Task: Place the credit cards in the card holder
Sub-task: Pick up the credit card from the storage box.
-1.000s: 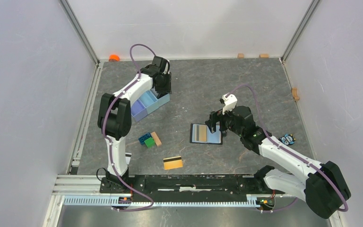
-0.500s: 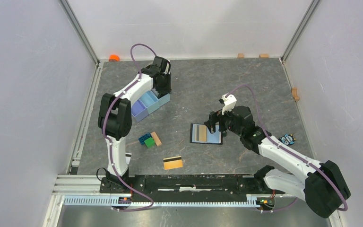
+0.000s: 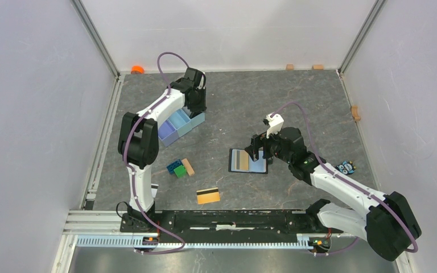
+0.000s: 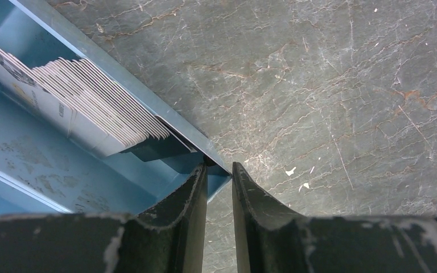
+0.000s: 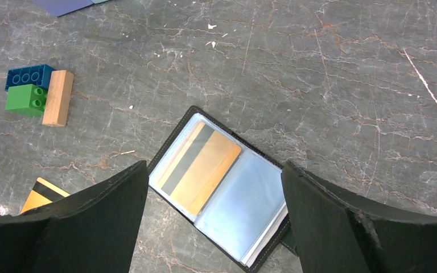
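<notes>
The card holder (image 3: 248,161) lies open on the table, a black wallet with light blue sleeves (image 5: 244,199). A gold credit card (image 5: 199,165) with a dark stripe sits in its left sleeve. My right gripper (image 5: 214,166) hangs just above it, open wide, holding nothing. Another gold card (image 3: 208,195) lies flat near the front edge (image 5: 42,193). At the far left, my left gripper (image 4: 219,166) is slightly open at the corner wall of the light blue tray (image 4: 62,170). A leaning stack of white cards (image 4: 91,96) and a dark card (image 4: 159,149) rest inside that tray.
Green and blue toy bricks (image 3: 176,168) and a tan wooden block (image 3: 188,166) lie between the tray (image 3: 179,122) and the loose gold card. A small toy figure (image 3: 346,167) sits right of the right arm. An orange object (image 3: 137,69) rests in the back left corner.
The left jaws have narrowed around the tray's corner. Both arms have barely moved, and the card holder and cards lie where they were.
</notes>
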Motion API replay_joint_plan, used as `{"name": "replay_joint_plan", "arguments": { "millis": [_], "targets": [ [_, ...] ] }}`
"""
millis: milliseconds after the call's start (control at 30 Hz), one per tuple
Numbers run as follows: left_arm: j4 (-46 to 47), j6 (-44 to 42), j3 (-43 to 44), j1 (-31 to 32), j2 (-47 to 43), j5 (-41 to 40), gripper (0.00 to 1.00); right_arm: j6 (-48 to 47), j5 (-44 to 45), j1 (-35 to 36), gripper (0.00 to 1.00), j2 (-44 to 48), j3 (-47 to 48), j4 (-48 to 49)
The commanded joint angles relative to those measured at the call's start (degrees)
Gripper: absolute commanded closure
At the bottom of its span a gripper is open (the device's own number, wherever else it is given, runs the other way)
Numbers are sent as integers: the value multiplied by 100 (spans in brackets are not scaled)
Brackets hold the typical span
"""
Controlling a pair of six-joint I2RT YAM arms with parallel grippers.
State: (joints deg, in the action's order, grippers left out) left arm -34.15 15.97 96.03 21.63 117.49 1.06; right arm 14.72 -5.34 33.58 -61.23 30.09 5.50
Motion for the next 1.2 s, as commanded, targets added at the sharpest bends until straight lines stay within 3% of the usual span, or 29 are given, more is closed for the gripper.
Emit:
{"name": "replay_joint_plan", "arguments": {
  "millis": [0, 567, 1167],
  "targets": [
    [225, -228, 250, 34, -283, -88, 71, 11, -69, -26, 9, -5, -12, 190],
    [225, -313, 385, 28, -225, -273, 72, 3, -128, -27, 9, -21, -5, 197],
    [181, -226, 72, 35, -960, -446, 98, -13, -89, -32, 10, 30, -20, 158]
  ]
}}
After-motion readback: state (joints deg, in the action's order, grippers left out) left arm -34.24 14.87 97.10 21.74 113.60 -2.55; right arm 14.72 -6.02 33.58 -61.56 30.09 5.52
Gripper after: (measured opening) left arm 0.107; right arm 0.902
